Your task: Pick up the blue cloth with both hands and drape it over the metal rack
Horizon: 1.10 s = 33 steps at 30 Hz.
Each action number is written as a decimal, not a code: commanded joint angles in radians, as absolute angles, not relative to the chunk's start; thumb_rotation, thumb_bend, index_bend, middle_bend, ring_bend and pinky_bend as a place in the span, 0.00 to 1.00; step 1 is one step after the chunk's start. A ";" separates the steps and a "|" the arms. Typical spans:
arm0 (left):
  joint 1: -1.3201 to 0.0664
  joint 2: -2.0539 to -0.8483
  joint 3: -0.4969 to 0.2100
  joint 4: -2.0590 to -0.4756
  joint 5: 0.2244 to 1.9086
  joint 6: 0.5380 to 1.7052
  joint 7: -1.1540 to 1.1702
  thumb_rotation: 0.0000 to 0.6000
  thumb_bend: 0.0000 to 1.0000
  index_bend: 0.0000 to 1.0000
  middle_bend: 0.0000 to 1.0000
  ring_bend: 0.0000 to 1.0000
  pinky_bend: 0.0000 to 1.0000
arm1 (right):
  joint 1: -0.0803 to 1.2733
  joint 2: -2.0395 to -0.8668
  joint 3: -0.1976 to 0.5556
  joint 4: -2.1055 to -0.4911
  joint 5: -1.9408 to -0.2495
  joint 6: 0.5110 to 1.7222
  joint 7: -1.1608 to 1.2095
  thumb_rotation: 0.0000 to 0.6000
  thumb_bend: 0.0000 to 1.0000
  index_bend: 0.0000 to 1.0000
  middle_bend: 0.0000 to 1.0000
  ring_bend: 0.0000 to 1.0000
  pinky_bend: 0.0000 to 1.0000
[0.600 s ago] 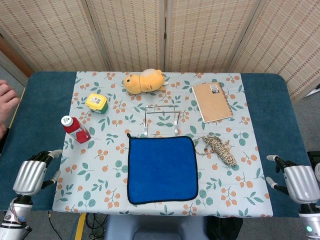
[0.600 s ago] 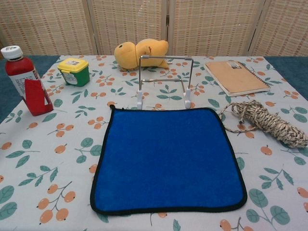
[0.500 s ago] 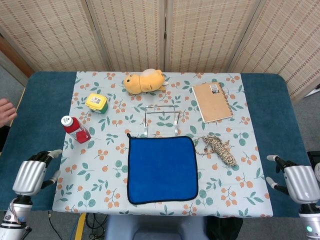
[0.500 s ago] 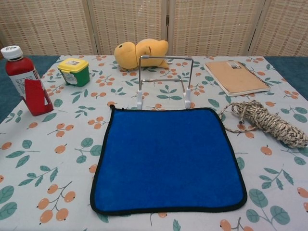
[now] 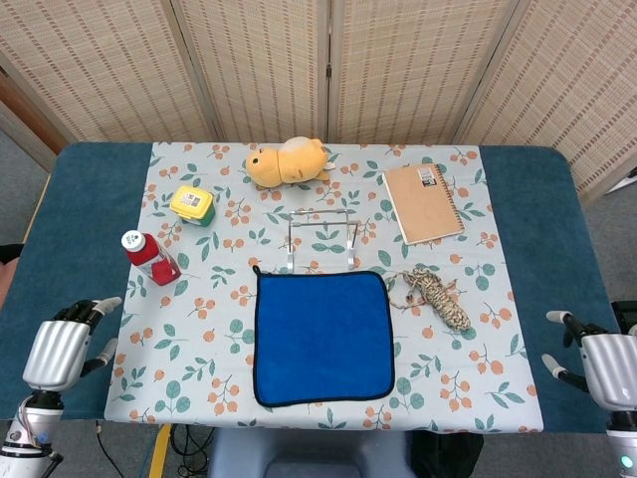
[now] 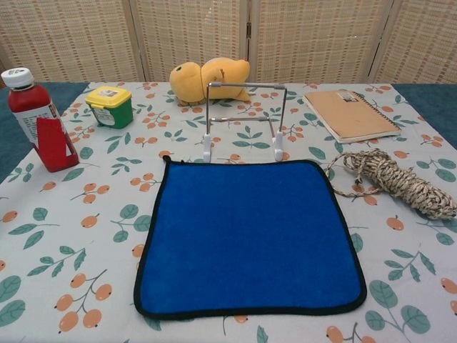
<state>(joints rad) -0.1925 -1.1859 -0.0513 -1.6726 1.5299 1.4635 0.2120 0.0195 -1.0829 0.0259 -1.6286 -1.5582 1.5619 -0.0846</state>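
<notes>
A table [image 5: 90, 199] topped in dark teal is overlaid by a floral tablecloth [image 5: 199, 329] printed with oranges and leaves. The blue cloth [image 5: 321, 337], a square of soft napped fabric edged in black, is laid flat at the near centre, its far edge just before the feet of the metal rack [image 5: 321, 239]. It is judged light, limp and non-slippery; the two near corners, or the left and right edges, are suggested as holds so that it hangs evenly. The rack is seen as a thin upright wire frame on white feet, likely easily tipped. Beyond are shown a spiral notebook [image 5: 423, 202], a plush toy [image 5: 287, 162], a rope bundle [image 5: 435, 297], a red bottle [image 5: 150, 257] and a yellow-lidded jar [image 5: 193, 205]. The left hand [image 5: 62, 349] and right hand [image 5: 605, 364] are held empty, fingers spread, well apart from the cloth.
</notes>
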 commanded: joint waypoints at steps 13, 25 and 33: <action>-0.229 -1.182 -0.029 -1.667 1.589 1.411 0.154 1.00 0.30 0.28 0.53 0.51 0.56 | 0.043 -1.081 -0.003 -1.629 -1.635 1.525 -0.084 1.00 0.17 0.33 0.60 0.61 0.81; -0.359 -1.226 0.048 -1.607 1.787 1.262 0.067 1.00 0.30 0.35 0.87 0.83 0.97 | 0.125 -1.118 -0.041 -1.646 -1.744 1.415 -0.117 1.00 0.17 0.33 0.76 0.74 0.86; -0.445 -1.297 0.082 -1.586 1.849 1.153 0.057 1.00 0.30 0.37 0.96 0.91 1.00 | 0.183 -1.158 -0.055 -1.650 -1.784 1.329 -0.166 1.00 0.17 0.34 0.86 0.81 0.90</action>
